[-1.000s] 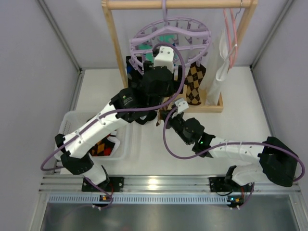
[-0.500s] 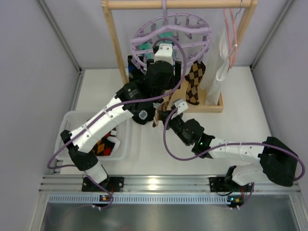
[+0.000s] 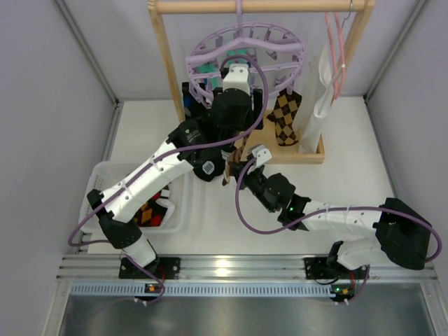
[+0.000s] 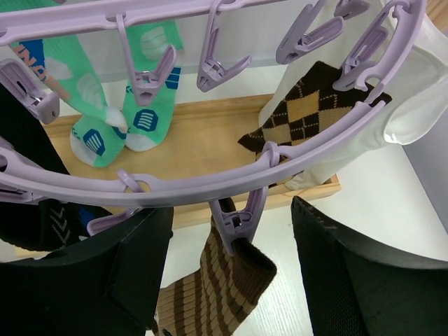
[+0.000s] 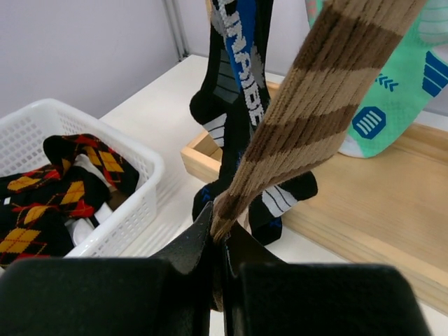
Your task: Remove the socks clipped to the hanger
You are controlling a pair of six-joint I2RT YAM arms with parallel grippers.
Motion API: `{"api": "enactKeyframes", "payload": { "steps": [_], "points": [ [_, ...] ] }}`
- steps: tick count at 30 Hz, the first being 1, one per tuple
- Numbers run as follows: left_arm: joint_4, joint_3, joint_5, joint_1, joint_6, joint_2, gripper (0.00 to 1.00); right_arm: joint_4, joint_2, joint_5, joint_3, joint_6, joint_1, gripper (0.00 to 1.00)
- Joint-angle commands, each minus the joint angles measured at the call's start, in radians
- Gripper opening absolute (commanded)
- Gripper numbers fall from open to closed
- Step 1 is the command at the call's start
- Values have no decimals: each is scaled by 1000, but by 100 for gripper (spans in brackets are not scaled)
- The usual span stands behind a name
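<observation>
1. The lavender hanger (image 3: 245,47) is hanging by its hook from the top bar of the wooden rack (image 3: 165,70), which is standing at the far side of the counter (image 3: 364,161).
2. The left arm (image 3: 154,168) is reaching up under the hanger's ring. The left jaws are standing apart, with one black finger (image 4: 98,273) on each side of a peg (image 4: 234,220) on the ring's near edge. A gap is showing on both sides of the peg.
3. That peg is gripping the cuff of the brown striped sock (image 4: 217,294), which is hanging down between the two fingers.
4. The right jaws are pressing together on the lower end of the same sock, low down in front of the rack's base (image 4: 203,140). From there the sock is running upward at a slant.
5. The teal-and-white socks (image 4: 140,112) are dangling from pegs on the far side of the ring, over the base.
6. The dark socks (image 5: 238,77), marked in blue, are hanging at the ring's left side.
7. The argyle sock (image 3: 285,115) is hanging at the ring's right side, just beside a long white cloth (image 3: 323,91). The cloth is draping from a thin pink hanger (image 3: 337,49).
8. A white basket (image 5: 136,210) is sitting on the counter to the left, holding black socks (image 5: 70,192) with red and yellow diamonds.
</observation>
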Motion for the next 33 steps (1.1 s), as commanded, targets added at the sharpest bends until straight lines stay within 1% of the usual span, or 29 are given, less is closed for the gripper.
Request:
{"api": "enactKeyframes", "payload": {
  "steps": [1, 4, 11, 12, 14, 15, 17, 18, 22, 25, 30, 31, 32, 33],
  "points": [
    [43, 40, 8, 3, -3, 2, 72, 68, 9, -3, 47, -7, 27, 0],
    [46, 45, -1, 2, -8, 18, 71, 57, 13, 5, 57, -18, 33, 0],
    [44, 65, -49, 6, 16, 48, 55, 65, 15, 8, 50, -21, 38, 0],
    [44, 63, -48, 9, 15, 51, 55, 65, 15, 8, 49, -21, 43, 0],
    [46, 63, -46, 15, 12, 53, 47, 70, 15, 10, 49, -20, 46, 0],
    [46, 63, -46, 18, 13, 55, 39, 70, 16, 11, 49, -20, 47, 0],
    [46, 68, -43, 23, 15, 59, 29, 76, 16, 19, 41, -18, 47, 0],
    [47, 72, -41, 26, 16, 59, 19, 80, 15, 23, 34, -18, 46, 0],
    [47, 86, -32, 35, 29, 67, 11, 97, -8, 46, -25, -4, 46, 0],
    [49, 94, -21, 40, 32, 65, 0, 110, -39, 63, -87, 13, 46, 0],
    [47, 94, 5, 40, 32, 59, 0, 97, -105, 79, -196, 39, 47, 0],
    [47, 86, 21, 40, 29, 53, 6, 88, -135, 74, -209, 42, 46, 0],
    [50, 80, 46, 40, 26, 45, 30, 74, -149, 70, -216, 40, 47, 0],
    [47, 69, 55, 40, 27, 33, 38, 48, -163, 74, -220, 43, 46, 0]
  ]
}}
